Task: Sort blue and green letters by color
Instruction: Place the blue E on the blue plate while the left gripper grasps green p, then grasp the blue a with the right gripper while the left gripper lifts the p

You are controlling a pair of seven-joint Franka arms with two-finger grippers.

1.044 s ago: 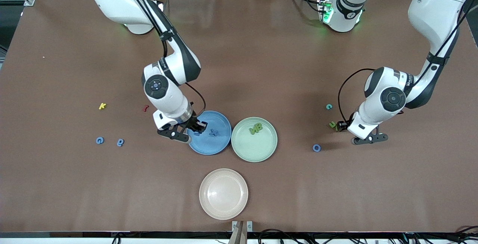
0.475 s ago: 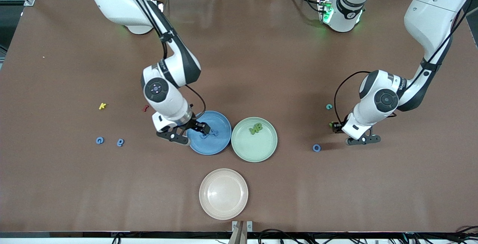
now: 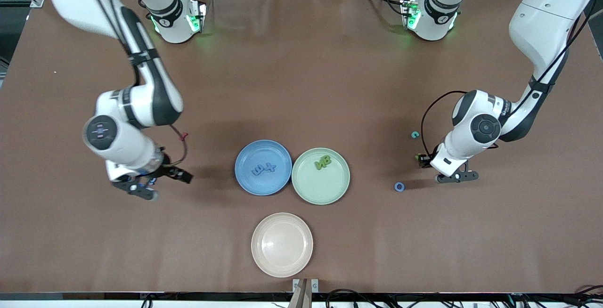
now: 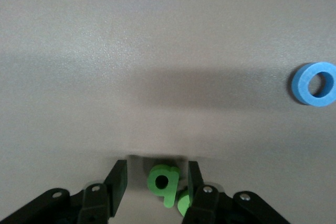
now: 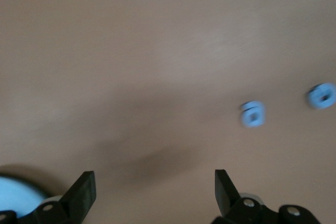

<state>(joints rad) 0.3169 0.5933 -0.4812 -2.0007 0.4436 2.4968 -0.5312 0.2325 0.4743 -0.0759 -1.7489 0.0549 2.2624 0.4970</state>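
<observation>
Nearest the front camera sits an empty beige plate (image 3: pixel 281 244). Next comes the blue O (image 3: pixel 399 186), loose on the worktop (image 3: pixel 330 86) at about four o'clock from the green plate (image 3: pixel 325 188). The right tool (image 5: pixel 152 174) hangs with its jaws spread wide and empty over bare worktop at nine o'clock of the blue plate (image 3: pixel 249 155). Its wrist view shows a blue pair (image 5: pixel 253 114) lying close by. Two blue letters (image 3: pixel 264 169) lie in the blue plate and two green ones (image 3: pixel 323 161) in the green plate. At three o'clock of the green plate, the left tool (image 4: pixel 156 169) is down at the worktop. Its jaws straddle a green letter (image 4: pixel 164 182) with a sliver of gap on each side, so they are not yet closed on it. These letters look light, stiff and smooth-sided, so I judge a gentle pinch is enough. Too hard or off-centre a squeeze could squirt one out or spin it. The letter's straight stem, taken across its flat sides, looks the best hold. The O would need pinching across its outer rim. A teal letter (image 3: pixel 415 134) lies at twelve o'clock of the green letter, and a dark red letter (image 3: pixel 184 134) lies by the right arm.
</observation>
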